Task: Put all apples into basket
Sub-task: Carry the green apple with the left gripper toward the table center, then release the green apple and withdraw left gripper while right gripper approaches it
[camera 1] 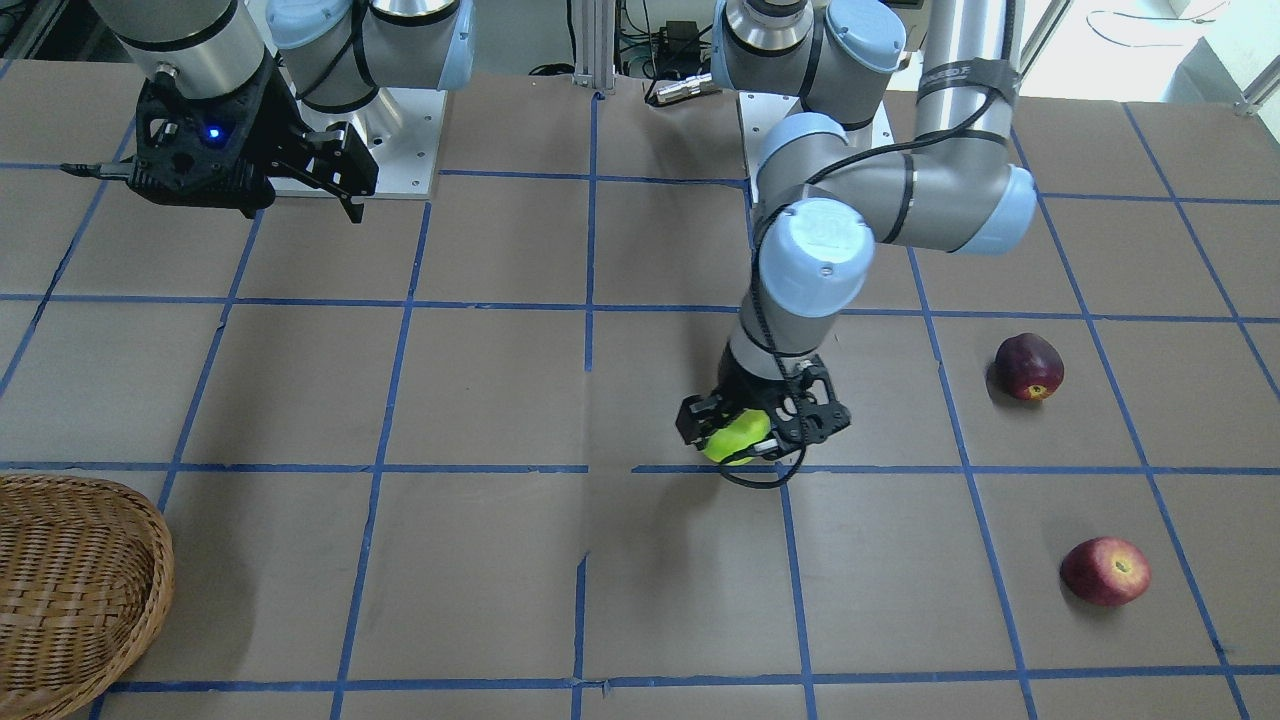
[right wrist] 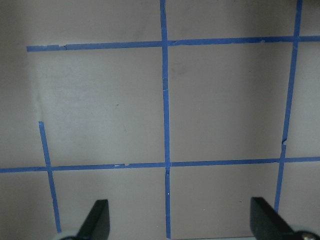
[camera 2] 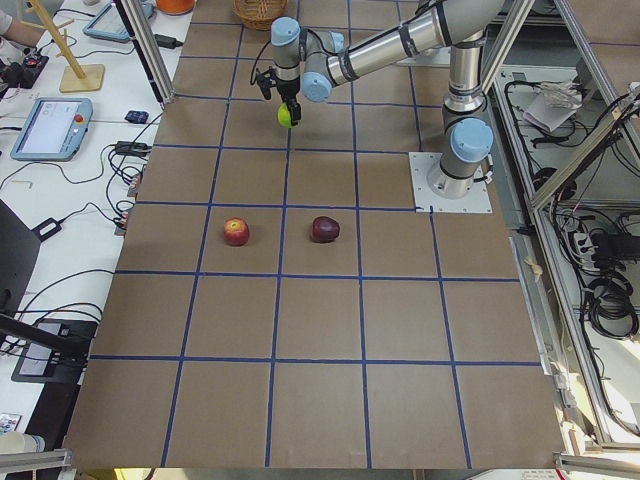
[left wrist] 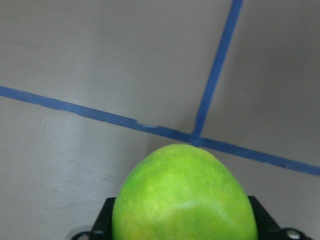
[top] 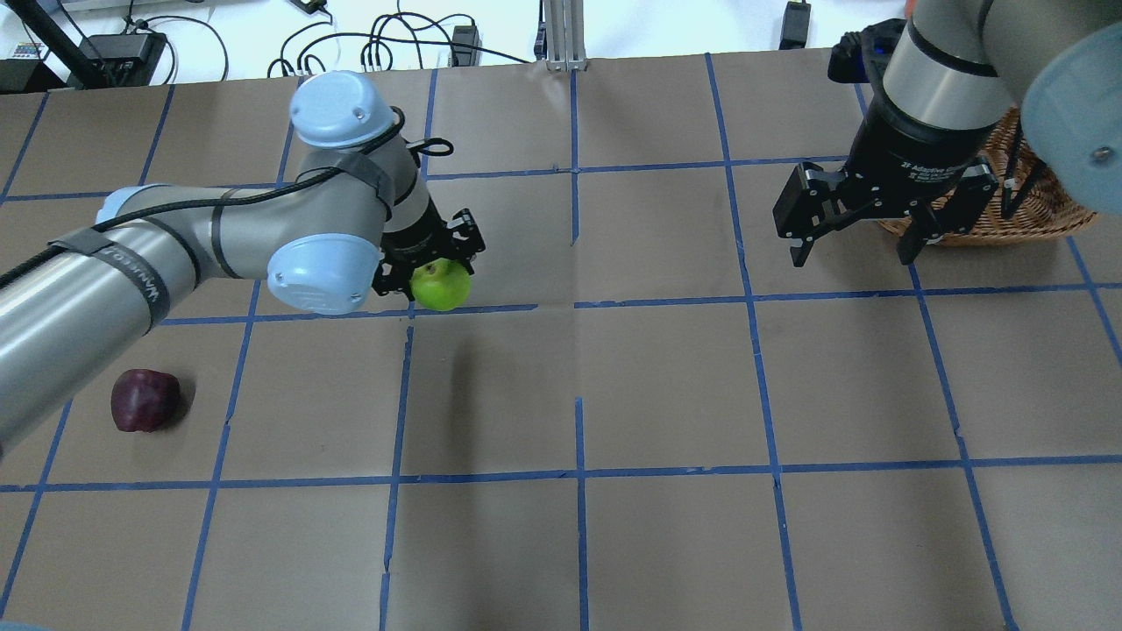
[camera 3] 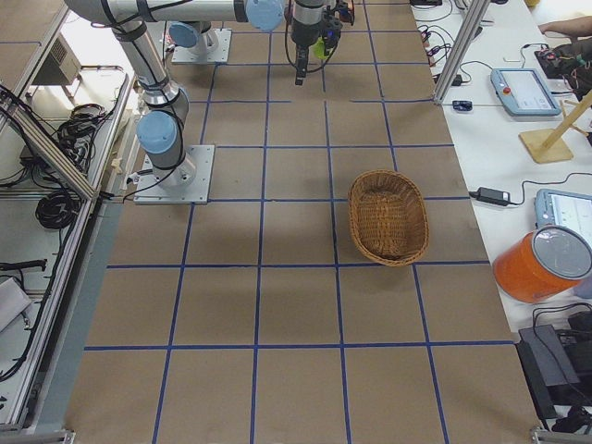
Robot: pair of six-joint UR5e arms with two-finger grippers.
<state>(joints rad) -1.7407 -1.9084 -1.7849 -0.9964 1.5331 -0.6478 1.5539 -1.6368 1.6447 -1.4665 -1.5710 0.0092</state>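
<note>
Left gripper [camera 1: 758, 428] is clamped on the lime-green apple [top: 441, 285], which is smooth, glossy and slightly egg-shaped, over a blue tape [left wrist: 215, 75] crossing mid-table. The maroon apple [camera 1: 1028, 366] and the lighter red apple [camera 1: 1105, 570] (yellowish at the stem) sit on the matte brown table [camera 1: 500, 400], well apart from the oval woven wicker basket [camera 1: 60, 600]. Right gripper [top: 852, 256] hangs with its jaws spread, holding nothing.

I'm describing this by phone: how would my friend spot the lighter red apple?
On the table with blue tape lines, look at the end away from the wicker basket, where two apples lie loose. The lighter red apple lies farther from the robot's base; the maroon apple, nearer it, is much darker.
</note>
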